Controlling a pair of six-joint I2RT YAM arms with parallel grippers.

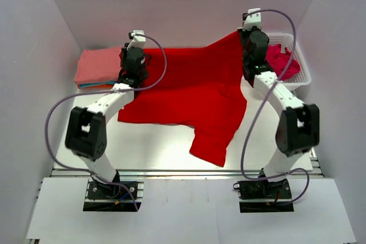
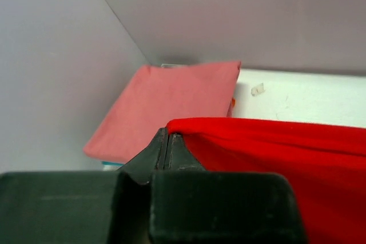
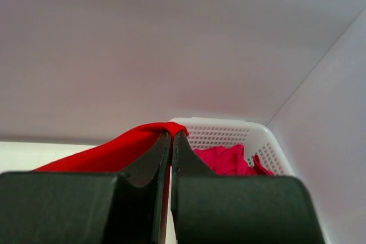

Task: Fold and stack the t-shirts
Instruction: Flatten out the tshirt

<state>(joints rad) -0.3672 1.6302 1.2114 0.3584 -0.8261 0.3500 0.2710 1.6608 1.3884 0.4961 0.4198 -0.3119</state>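
Tension mattered: my left gripper (image 2: 168, 141) and right gripper (image 3: 171, 139) each pinched the red t-shirt (image 1: 194, 87), stretching it wide for folding.

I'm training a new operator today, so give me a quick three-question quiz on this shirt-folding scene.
1. True or false: the left claw and the right claw are both shut on the red t-shirt.
2. Fill in: the top shirt of the folded stack at the far left is ___ in colour.
3. Where does the crimson-pink shirt lie? A in the white basket; B on the folded stack; C hanging from the left claw.
Key: 1 true; 2 salmon-pink; 3 A.
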